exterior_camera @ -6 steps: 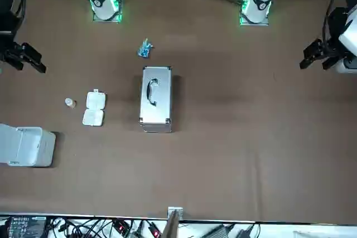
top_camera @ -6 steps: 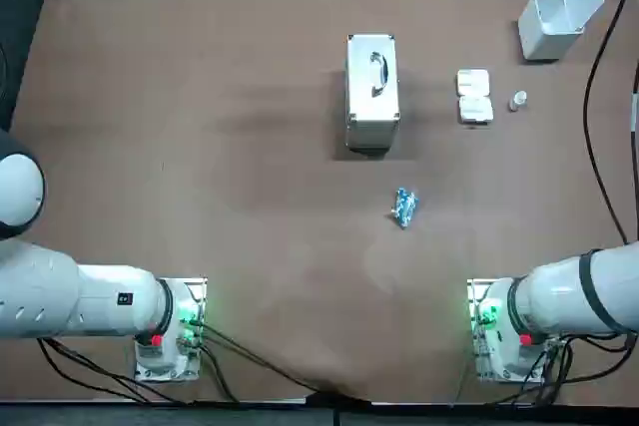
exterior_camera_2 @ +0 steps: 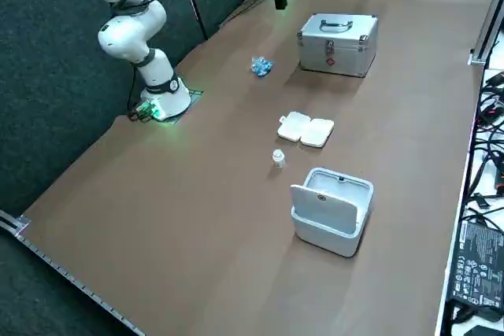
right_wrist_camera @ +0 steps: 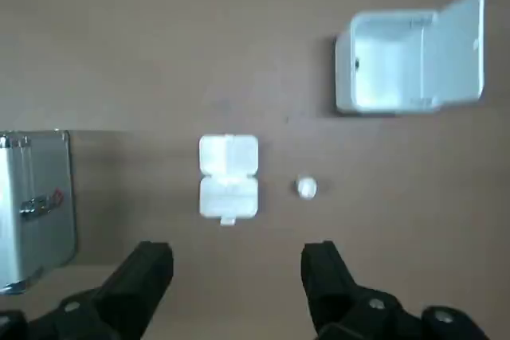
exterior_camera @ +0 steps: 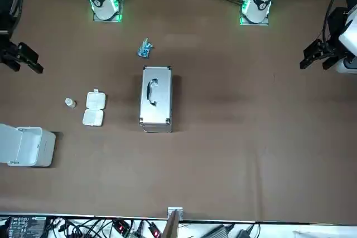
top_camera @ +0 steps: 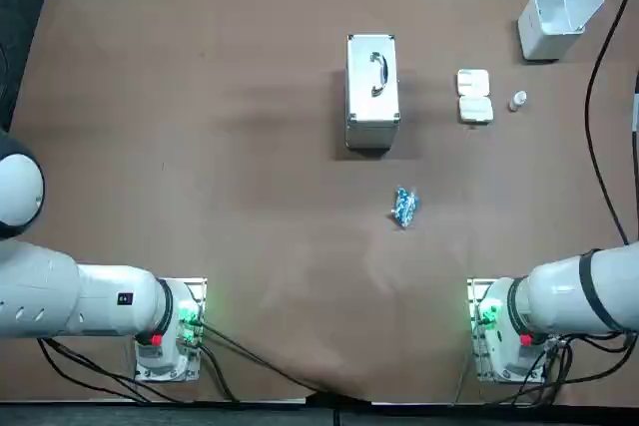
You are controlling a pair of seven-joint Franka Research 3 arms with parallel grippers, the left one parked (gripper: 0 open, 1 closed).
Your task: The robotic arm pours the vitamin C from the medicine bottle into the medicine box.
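Pincer (exterior_camera: 25,62) sits at the front view's edge, partly cut off. The top view misses it, as the right arm (top_camera: 569,296) runs out of frame. Bottle (right_wrist_camera: 306,188) too small to read cap or contents (true in every view). The wrist view shows the fingers (right_wrist_camera: 151,268): spread wide, empty, touching nothing. Bottle stands well below the pincer, just beside the box (right_wrist_camera: 228,187), not touching it.

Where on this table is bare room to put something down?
Bare: the half left of the silver metal case, and between blue wrapper and arm bases. Crowded: white pill box, small white bottle, open white bin, near the open right gripper.
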